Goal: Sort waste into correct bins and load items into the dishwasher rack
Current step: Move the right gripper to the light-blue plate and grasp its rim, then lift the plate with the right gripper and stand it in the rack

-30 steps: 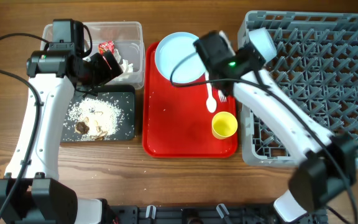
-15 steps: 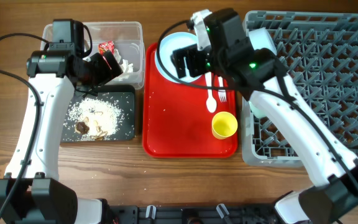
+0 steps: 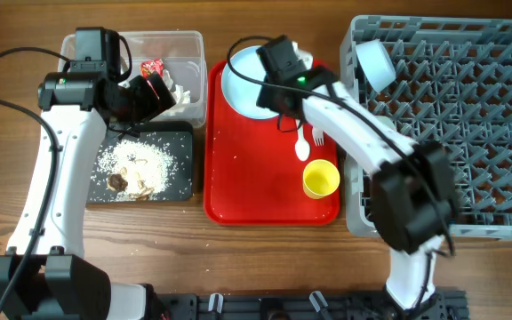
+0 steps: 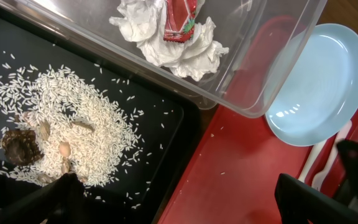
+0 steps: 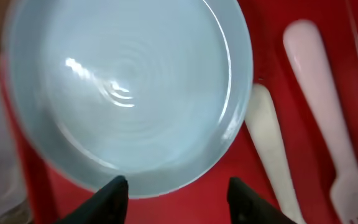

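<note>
Lots of bright colours

The plate (image 3: 241, 82) is pale blue, the serving tray (image 3: 256, 182) red, the cup (image 3: 321, 179) yellow. White rice (image 3: 142, 158) dots the black tray (image 3: 181, 178). The wrapper (image 3: 153, 66) is red and white. The rack (image 3: 469, 98) is a grey criss-cross.

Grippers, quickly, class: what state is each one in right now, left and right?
Left gripper: open, holding nothing.
Right gripper: half open, closing, over the edge of the plate, holding nothing.

Left arm (image 3: 56, 169) extended forward, left hand (image 4: 185, 202) spread wide and empty. Right arm (image 3: 363, 142) folded back leftward at the elbow, right hand (image 5: 179, 193) pointing down, fingers parted, holding nothing.
</note>
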Available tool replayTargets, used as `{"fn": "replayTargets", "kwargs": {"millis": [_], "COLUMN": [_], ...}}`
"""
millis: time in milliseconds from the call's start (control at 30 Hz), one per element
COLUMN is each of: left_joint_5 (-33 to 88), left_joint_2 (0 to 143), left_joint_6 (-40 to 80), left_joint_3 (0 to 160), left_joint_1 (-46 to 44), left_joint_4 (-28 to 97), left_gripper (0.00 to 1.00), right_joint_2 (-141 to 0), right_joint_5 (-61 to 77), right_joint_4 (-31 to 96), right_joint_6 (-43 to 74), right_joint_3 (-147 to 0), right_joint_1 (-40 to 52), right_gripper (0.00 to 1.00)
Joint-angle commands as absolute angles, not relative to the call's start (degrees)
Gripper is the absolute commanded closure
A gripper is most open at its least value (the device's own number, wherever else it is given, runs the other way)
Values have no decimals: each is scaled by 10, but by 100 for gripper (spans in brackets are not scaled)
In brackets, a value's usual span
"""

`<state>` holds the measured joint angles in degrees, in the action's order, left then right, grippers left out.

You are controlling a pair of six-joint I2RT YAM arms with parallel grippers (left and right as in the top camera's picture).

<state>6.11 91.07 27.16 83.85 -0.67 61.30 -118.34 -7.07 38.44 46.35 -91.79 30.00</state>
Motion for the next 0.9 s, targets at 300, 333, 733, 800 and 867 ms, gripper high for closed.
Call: {"fn": "replayTargets", "kwargs": {"millis": [300, 333, 733, 800, 867], "left_joint_5": [64, 64, 64, 64, 64], "left_joint_2": [908, 908, 908, 908, 908], "left_joint_6": [273, 273, 273, 273, 273], "left_joint_3": [844, 844, 844, 844, 844], "left_joint_1": [-4, -4, -4, -4, -4], "left_joint_4": [611, 611, 611, 611, 611], "left_gripper": [0, 0, 0, 0, 0], "right_joint_2": [-1270, -1273, -1286, -1272, -1248], "right_joint_5": [-64, -64, -50, -50, -48], "right_joint_4": [380, 380, 397, 400, 409], "right_joint_6": [530, 531, 486, 448, 410], "right_joint_3": [-921, -921, -922, -926, -933], "right_joint_1": [287, 287, 286, 283, 278], "right_gripper": [66, 70, 96, 96, 96]}}
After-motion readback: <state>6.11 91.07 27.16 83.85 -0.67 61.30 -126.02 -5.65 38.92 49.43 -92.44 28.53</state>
